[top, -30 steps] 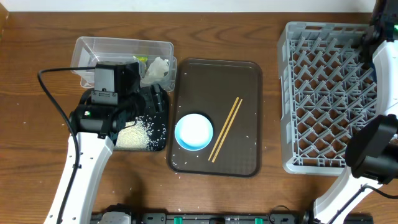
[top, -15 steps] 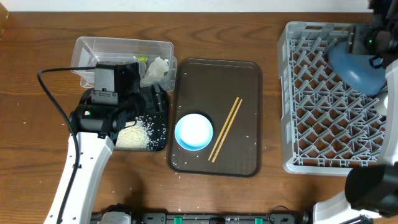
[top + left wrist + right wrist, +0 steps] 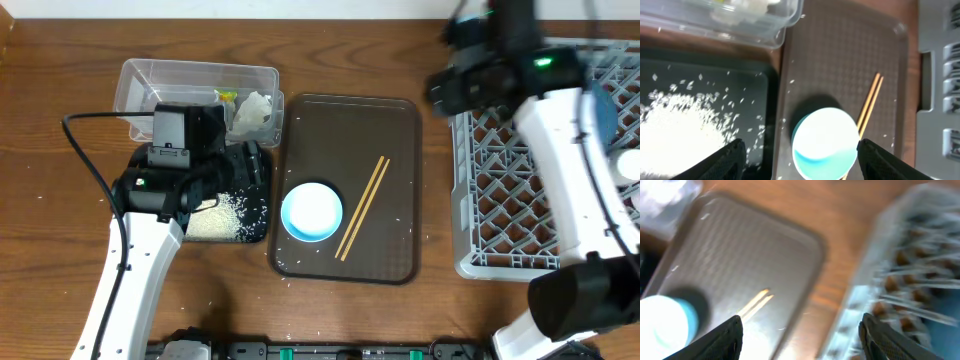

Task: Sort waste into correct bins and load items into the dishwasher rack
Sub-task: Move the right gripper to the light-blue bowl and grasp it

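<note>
Hovering open and empty, the right tool (image 3: 801, 332) risks rolling the wooden chopsticks (image 3: 755, 303) ahead of it into the light-blue bowl (image 3: 666, 322) if misaligned.

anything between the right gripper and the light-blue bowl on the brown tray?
Nothing upright. The right gripper, open and empty, hangs near the gap between brown tray and dishwasher rack. Only the chopsticks lie flat on the tray, on the bowl's rack side.

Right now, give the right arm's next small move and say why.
Probably lower the right tool toward the thin wooden chopsticks on the brown rectangular serving tray: its jaws stand open and empty, it points at that tray, and the chopsticks lie nearer it than the light-blue round bowl does.
</note>
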Robot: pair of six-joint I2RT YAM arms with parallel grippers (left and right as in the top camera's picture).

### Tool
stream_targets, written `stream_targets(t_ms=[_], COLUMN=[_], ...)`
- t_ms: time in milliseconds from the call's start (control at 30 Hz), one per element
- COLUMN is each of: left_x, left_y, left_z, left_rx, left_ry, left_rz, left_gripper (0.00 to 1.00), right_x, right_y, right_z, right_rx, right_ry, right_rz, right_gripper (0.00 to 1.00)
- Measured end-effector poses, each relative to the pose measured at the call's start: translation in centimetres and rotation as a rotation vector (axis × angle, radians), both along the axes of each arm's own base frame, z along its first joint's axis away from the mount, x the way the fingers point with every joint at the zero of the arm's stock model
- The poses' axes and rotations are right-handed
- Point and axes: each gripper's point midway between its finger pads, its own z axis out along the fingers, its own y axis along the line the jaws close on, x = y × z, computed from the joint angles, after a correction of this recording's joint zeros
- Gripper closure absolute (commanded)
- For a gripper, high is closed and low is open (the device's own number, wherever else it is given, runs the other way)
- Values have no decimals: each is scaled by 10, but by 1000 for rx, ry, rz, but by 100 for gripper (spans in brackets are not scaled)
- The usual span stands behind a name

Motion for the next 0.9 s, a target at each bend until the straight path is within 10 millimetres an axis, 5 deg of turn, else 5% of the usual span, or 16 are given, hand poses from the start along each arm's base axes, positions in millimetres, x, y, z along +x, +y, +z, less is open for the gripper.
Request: stream_targets(t_ms=[233,433,600,800,900], left_x=[-13,-17,-17,-17,-17], left_y=[11,20,23,23,23], left_z=[-12,-18,-18,-18,-18], left_rx=[58,106,119,123,123], left_ry=[72,99,99,99,99], left_rz=[27,52,59,61,61], left_gripper=[26,26,26,26,26], right_x=[-56,-103,-122,-130,-129], right_y=[82,129,149,147,145], right_z=[-74,-119,-139,-166,-178], right_rx=[45,61,67,26,13], right_ry=[152,224,226,230,239], right_rz=[206,319,333,253,217], right_gripper=[30,37,50,61,89])
